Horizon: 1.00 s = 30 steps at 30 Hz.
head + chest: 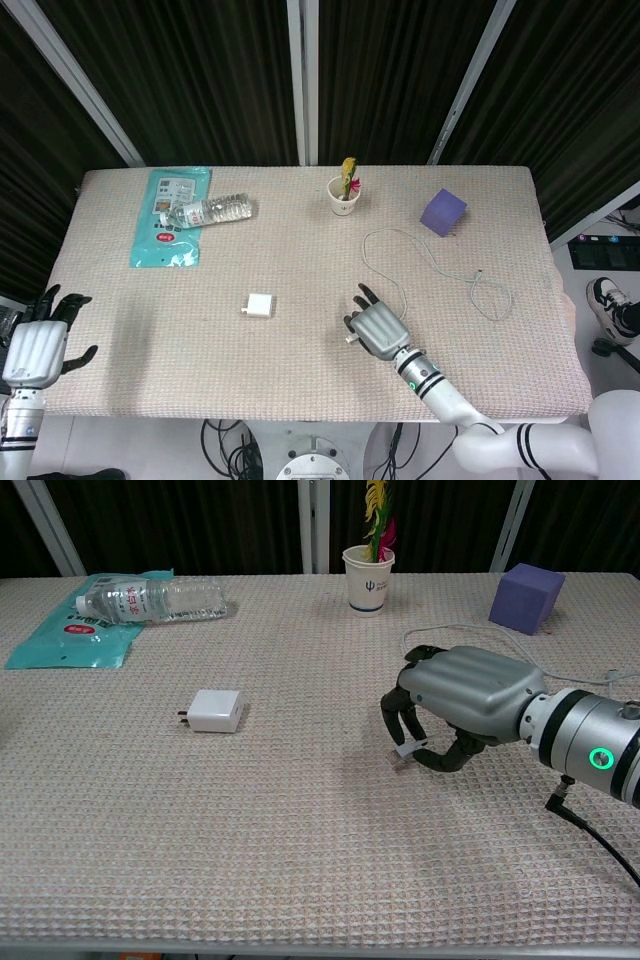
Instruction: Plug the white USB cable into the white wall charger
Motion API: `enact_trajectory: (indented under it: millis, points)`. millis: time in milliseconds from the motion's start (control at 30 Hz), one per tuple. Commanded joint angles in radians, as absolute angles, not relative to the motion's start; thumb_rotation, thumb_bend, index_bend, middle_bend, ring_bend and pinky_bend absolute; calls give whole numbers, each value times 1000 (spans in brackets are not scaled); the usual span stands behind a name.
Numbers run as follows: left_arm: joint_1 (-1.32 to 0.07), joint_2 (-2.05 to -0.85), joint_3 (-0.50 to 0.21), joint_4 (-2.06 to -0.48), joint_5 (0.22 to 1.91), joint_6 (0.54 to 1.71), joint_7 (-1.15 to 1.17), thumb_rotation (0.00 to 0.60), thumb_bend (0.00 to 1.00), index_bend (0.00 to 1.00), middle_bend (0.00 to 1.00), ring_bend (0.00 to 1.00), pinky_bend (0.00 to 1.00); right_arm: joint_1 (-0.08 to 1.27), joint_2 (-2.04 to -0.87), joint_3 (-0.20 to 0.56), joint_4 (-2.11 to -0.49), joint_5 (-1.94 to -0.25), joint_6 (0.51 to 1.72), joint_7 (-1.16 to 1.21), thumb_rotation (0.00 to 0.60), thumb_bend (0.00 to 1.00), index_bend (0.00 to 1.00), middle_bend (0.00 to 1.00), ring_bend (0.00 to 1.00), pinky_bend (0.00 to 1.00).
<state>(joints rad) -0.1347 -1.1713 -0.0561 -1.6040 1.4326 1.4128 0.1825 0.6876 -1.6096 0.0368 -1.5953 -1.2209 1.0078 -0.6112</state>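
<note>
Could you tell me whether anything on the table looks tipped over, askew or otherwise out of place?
Only the water bottle stands out: it lies on its side, partly across the teal packet at the far left of the table. The paper cup stands upright, the white wall charger lies flat, and nothing looks spilled or damaged.

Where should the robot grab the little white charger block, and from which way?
Probably from above, across the two flat side faces of the white wall charger. It lies flat on the table with its metal prongs pointing left, so those stay clear. I cannot see the USB port; it likely faces right, toward the right hand holding the white USB cable, so that end should stay uncovered.
</note>
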Motion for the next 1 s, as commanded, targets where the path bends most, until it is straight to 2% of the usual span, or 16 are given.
enact_trajectory:
  millis: [33,167,300,433,567,767,1000]
  points:
    - [-167,-1159,-70,-1618,1449,1386,189,600,169,211,188,16,0,667,-1591,50,-1602,-1243,1048,-573,600,350,565,540,194,10]
    - [-245,-1153,-99,-1634,1470,1311,202,600,169,211,188,16,0,649,-1557,78,-1619,-1252,1088,-526,600,349,565,539,195,11]
    - [-361,-1178,-132,-1632,1464,1167,178,600,167,216,188,16,0,639,-1503,121,-1660,-1259,1128,-495,600,348,565,537,194,13]
    - [-489,-1259,-167,-1588,1405,997,173,600,168,218,188,16,0,633,-1442,160,-1711,-1250,1153,-485,600,349,565,533,194,13]
    - [-574,-1352,-180,-1533,1341,890,211,600,168,222,188,16,0,627,-1398,179,-1746,-1235,1162,-484,600,348,565,531,194,13]
    - [-639,-1467,-190,-1473,1233,825,244,600,189,245,189,16,0,616,-1364,183,-1763,-1228,1163,-461,600,348,564,532,194,13]
    - [-660,-1549,-175,-1465,1169,857,319,600,209,272,236,55,0,611,-1360,176,-1749,-1229,1155,-433,600,348,564,532,194,13]
